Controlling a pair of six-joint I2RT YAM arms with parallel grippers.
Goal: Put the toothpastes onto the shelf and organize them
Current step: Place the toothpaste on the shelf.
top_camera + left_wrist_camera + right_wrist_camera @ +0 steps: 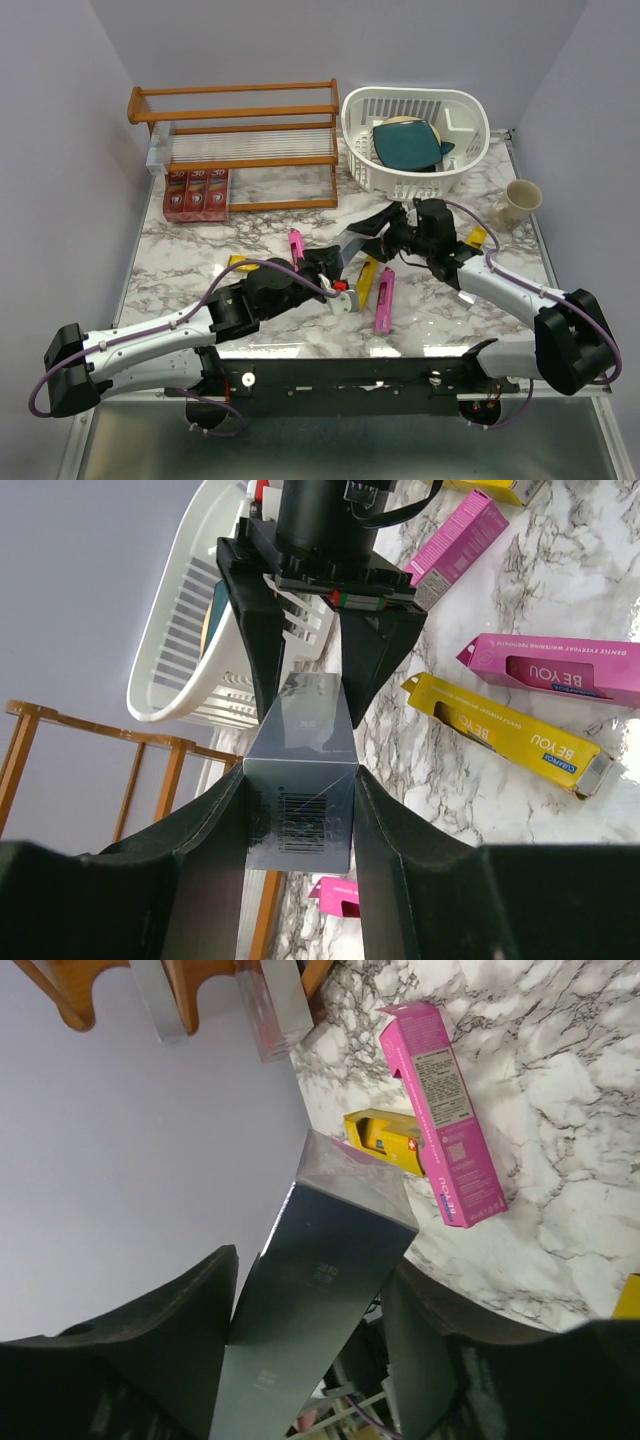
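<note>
Marbled surface (200,250) between pale lilac walls. Nearest, a magenta carton (384,303) and a yellow carton (367,278) lie loose at mid-surface. Both arms reach inward from the near edge and meet above them. The left gripper (345,258) clamps one end of a silver-grey carton (352,240), held raised, and the right gripper is closing around the other end. Beyond, three red cartons (196,190) lie side by side at the left end of the lower tier of the shelf (235,112); a white basket (415,140) and a cup (516,203) stand to the right
</note>
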